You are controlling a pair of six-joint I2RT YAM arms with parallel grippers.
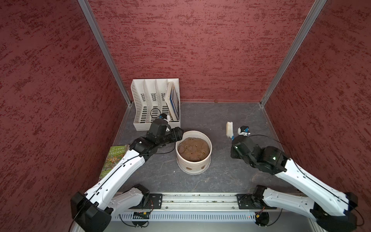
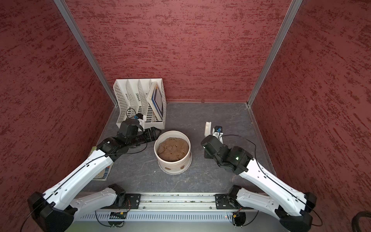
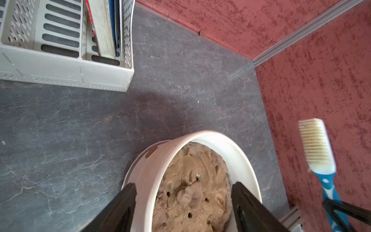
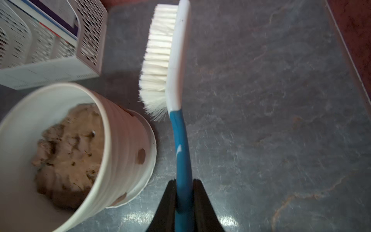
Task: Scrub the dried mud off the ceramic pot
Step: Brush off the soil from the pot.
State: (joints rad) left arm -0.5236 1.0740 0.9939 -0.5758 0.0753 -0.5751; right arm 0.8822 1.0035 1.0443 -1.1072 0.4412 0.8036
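The cream-white ribbed ceramic pot [image 1: 193, 167] [image 2: 173, 167] stands mid-table, filled with a lumpy brown mound [image 1: 193, 149]. Small reddish-brown dried mud patches [image 1: 189, 168] [image 4: 141, 156] [image 3: 151, 151] stick to its outer wall. My left gripper [image 3: 183, 186] is open at the pot's left rear rim; both fingers are still above and outside it. My right gripper [image 4: 184, 182], to the right of the pot, is shut on the blue handle of a white-bristled scrub brush [image 4: 160, 60] [image 1: 229, 128], held above the table with its bristles facing the pot.
A white slotted file rack [image 1: 154, 102] holding books stands at the back left, close behind the left gripper. A green book [image 1: 114, 158] lies on the table under the left arm. Red walls enclose three sides, and a metal rail [image 1: 196, 200] runs along the front.
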